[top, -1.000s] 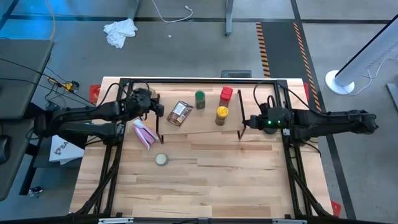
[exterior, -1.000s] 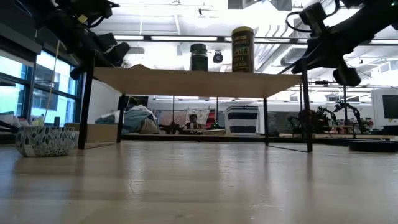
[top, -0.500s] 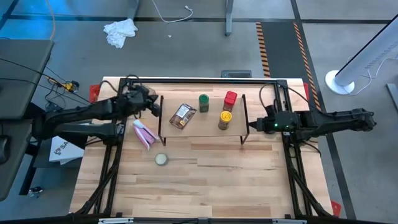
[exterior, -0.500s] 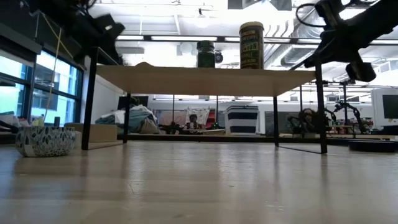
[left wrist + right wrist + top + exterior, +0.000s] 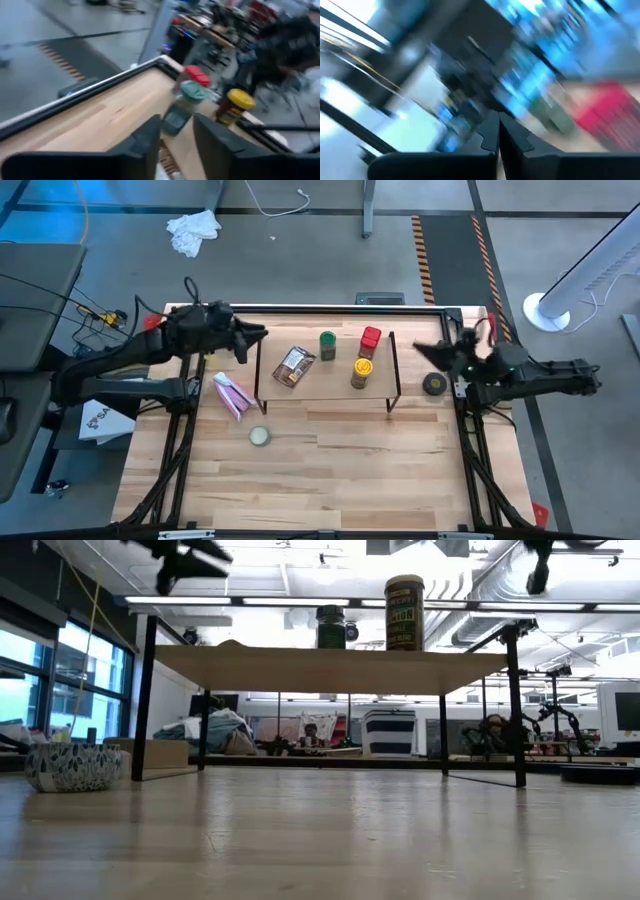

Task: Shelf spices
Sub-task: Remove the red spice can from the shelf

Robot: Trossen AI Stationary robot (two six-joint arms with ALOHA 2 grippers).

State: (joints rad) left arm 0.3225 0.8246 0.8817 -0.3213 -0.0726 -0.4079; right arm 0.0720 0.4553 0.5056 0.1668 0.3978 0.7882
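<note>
All four spices stand on the shelf. Left claw spread and empty; right claw pressed together, empty. Risk: either arm swinging near could clip the shelf's legs and topple the yellow-lidded jar.

pink packet: on the bench, just beside the left hand
pale round tin: farther out
white rag: on floor

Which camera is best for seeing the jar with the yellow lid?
The high view shows the yellow-lidded jar whole on the shelf. The low view shows its side and the lid's edge. The left wrist view shows it blurred. The right wrist view doesn't show it.
</note>
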